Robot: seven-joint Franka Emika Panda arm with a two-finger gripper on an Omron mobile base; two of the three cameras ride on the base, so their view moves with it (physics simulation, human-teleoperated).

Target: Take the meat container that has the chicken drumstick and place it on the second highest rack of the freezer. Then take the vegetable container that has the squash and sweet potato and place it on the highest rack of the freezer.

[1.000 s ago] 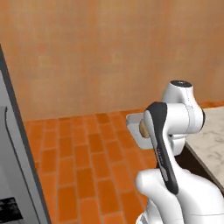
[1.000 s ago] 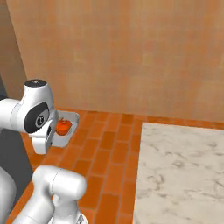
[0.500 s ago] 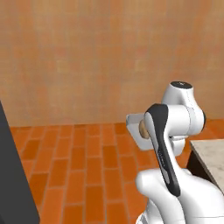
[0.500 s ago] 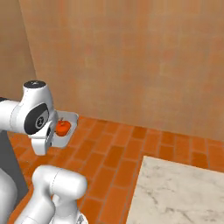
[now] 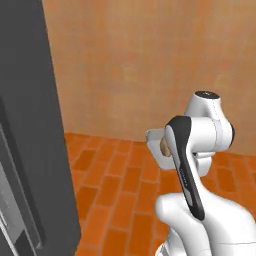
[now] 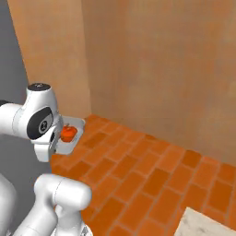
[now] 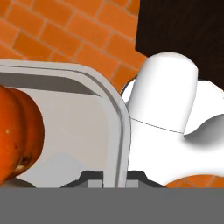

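My gripper (image 7: 113, 176) is shut on the rim of the white vegetable container (image 7: 119, 114), held level in front of the arm above the floor. The red-orange squash (image 7: 16, 131) lies in it close to the fingers. From the right base view the container (image 6: 76, 123) sticks out past the wrist with the squash (image 6: 68, 133) inside. In the left base view the container's edge (image 5: 153, 136) and the tan sweet potato (image 5: 163, 146) peek out behind the forearm. The freezer (image 5: 30, 125) rises as a tall dark grey panel on the left. Its racks, the meat container and the chicken drumstick are out of view.
An orange brick floor (image 6: 147, 170) spreads ahead, closed off by tan walls (image 5: 150, 65). A corner of the marble counter (image 6: 207, 226) shows at the lower right. The freezer's grey side (image 6: 9, 60) stands close to the arm's left.
The whole picture has shifted, so the base has moved: the freezer now stands large on the left and the marble counter has slid almost out of the right. The grip on the container is unchanged.
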